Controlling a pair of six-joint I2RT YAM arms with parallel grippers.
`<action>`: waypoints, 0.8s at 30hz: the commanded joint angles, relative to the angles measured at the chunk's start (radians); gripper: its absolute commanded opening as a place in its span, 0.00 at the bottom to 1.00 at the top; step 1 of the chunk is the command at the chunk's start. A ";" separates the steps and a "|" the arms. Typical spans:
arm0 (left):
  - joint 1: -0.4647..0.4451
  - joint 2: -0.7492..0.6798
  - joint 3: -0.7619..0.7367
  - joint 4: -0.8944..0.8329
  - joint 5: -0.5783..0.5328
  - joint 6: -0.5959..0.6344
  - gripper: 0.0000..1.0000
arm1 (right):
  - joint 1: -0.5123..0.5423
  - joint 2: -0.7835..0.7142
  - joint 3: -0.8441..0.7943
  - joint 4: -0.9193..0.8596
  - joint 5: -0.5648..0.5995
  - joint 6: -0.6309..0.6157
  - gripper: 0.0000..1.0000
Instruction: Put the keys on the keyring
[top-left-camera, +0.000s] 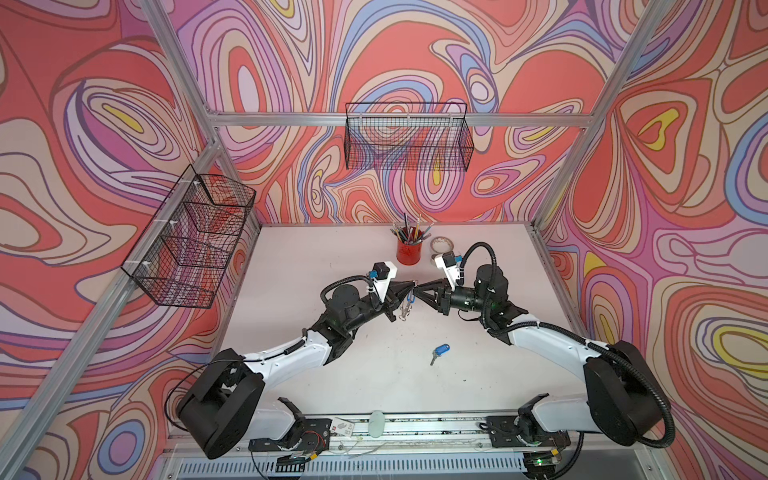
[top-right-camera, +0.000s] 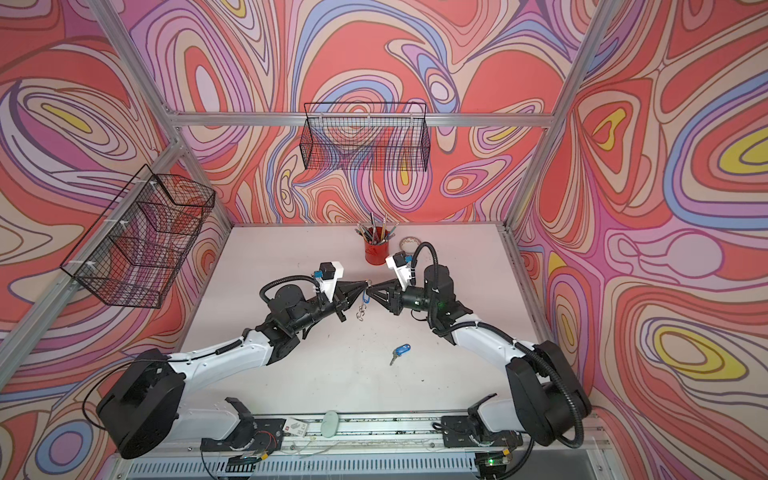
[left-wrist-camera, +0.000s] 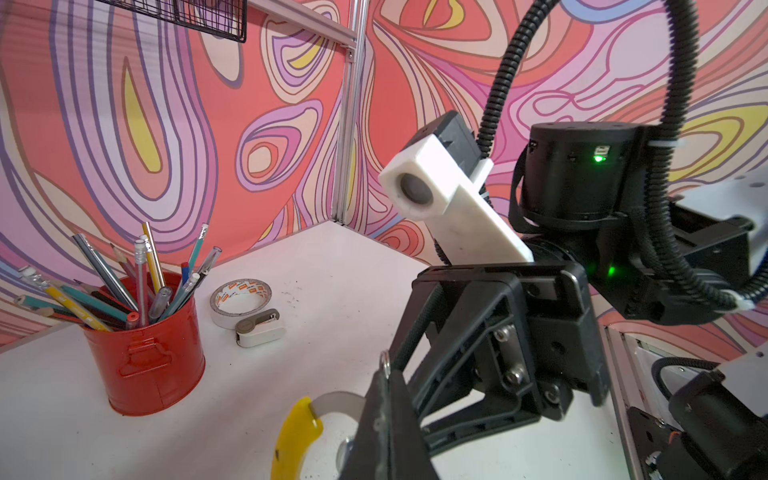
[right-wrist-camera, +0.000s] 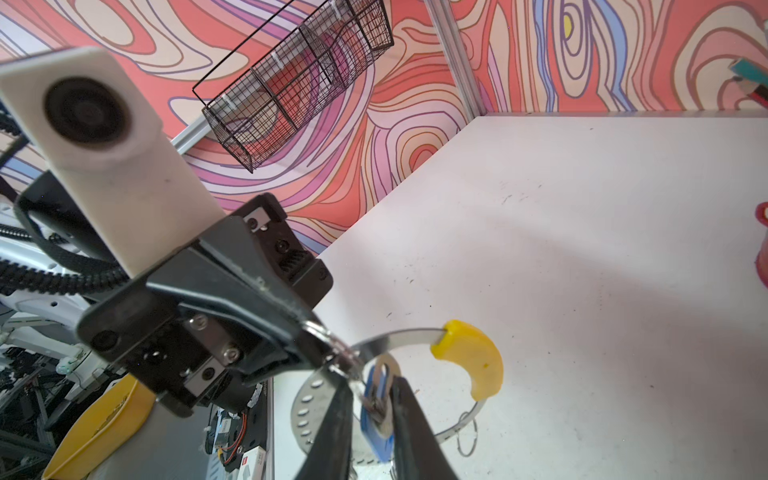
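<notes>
Both arms are meeting tip to tip above the middle of the white table (top-left-camera: 316, 257), well clear of the surface. Left gripper (right-wrist-camera: 322, 345) is sitting with its jaws pressed together, clamping the keyring (right-wrist-camera: 305, 409) at the flat perforated band; in the left wrist view the band is running straight into the closed fingers (left-wrist-camera: 384, 419) and a small ring is poking out at their tip. The hoop is hanging down from that grip, yellow segment (right-wrist-camera: 469, 359) on the side away from the left gripper, one wire loop (right-wrist-camera: 467, 440) dangling off the lower band. Right gripper (right-wrist-camera: 371, 384) is facing it, jaws a narrow gap apart, with one tagged key (right-wrist-camera: 376, 417) sitting between the fingers, blue tag and metal blade both in the gap. One finger is looking to be touching the metal, the other is just beside the tag, so cannot tell if it is actually pinching. That key's split ring (right-wrist-camera: 338, 351) is lying right at the left gripper's tip, against the band; whether it is threaded on is too blurred to tell. In both top views the second key (top-left-camera: 439, 353) (top-right-camera: 400, 353) is lying flat on the table, nearer the robot base than the grippers, well apart from both. At the far edge a red tin of pencils (top-left-camera: 409, 251) is standing upright, a tape roll (left-wrist-camera: 241, 301) just beside it with a small white gadget (left-wrist-camera: 259, 330) touching the roll.
</notes>
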 joint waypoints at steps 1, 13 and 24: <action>-0.015 0.027 -0.009 0.170 -0.029 -0.044 0.00 | 0.001 0.006 -0.016 0.068 -0.035 0.019 0.13; -0.026 0.114 -0.016 0.331 -0.085 -0.100 0.00 | 0.005 0.021 -0.023 0.054 -0.026 0.011 0.00; -0.026 0.107 -0.058 0.356 -0.147 -0.110 0.00 | 0.004 0.020 -0.020 0.030 0.004 0.003 0.00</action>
